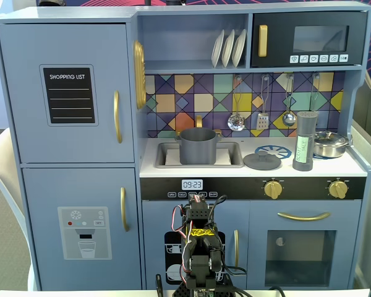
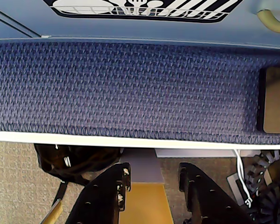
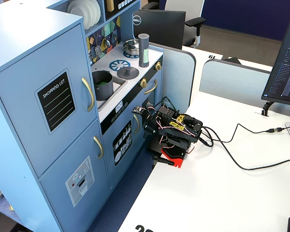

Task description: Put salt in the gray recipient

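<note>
salt (image 1: pixel 303 141) upright near right edge of toy kitchen counter (image 1: pixel 358 166), beside lid (image 1: pixel 262 161); gray recipient (image 1: pixel 198 146) in sink. pincer (image 2: pixel 151 179) spread, empty, arm folded low on tabletop (image 3: pixel 222 193).

Arm (image 3: pixel 176 133) is folded down low in its rest pose, gripper (image 2: pixel 151 175) pointing downward, fingers (image 2: pixel 113 186) slightly apart, holding nothing.

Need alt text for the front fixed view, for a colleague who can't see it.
The arm sits folded low in front of a blue toy kitchen. On the counter, the gray pot stands in the sink, the lid right of it, then the tall salt shaker and silver pan.
</note>
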